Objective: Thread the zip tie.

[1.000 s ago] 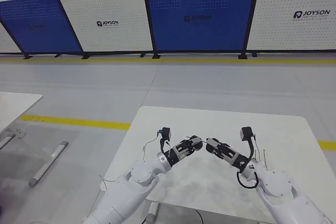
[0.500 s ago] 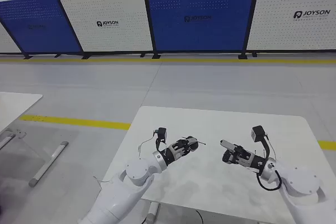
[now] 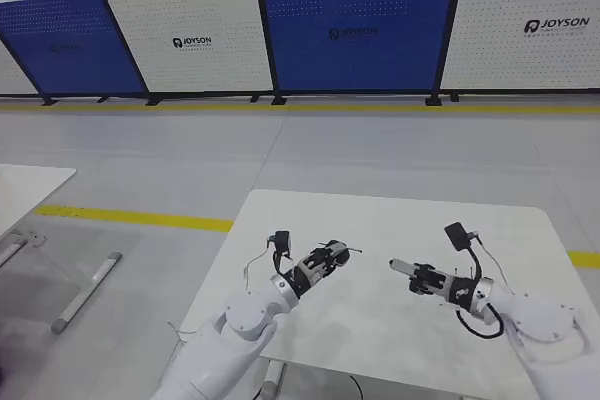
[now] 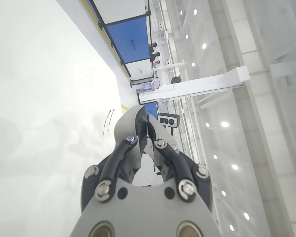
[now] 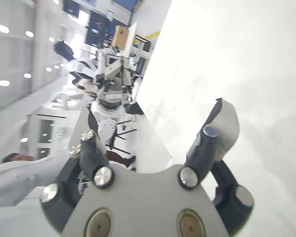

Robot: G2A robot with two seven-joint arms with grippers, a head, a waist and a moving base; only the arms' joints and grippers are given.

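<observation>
Zip tie (image 3: 351,248): a thin dark end projects from my left tool (image 3: 335,251), over the counter (image 3: 400,215). The left tool is pinched tight on it. My right tool (image 3: 397,266) stands wide, holds nothing, and is well apart from the tie.

Risk, in my judgement: the free end is slender and limp. An off-line closure by the right tool would miss or bend it, and twisting could slip it from the pinch.

The left wrist view gives the pressed fingers and two loose ties (image 4: 108,122) lying on the counter. The top view gives the gap between my tools.
</observation>
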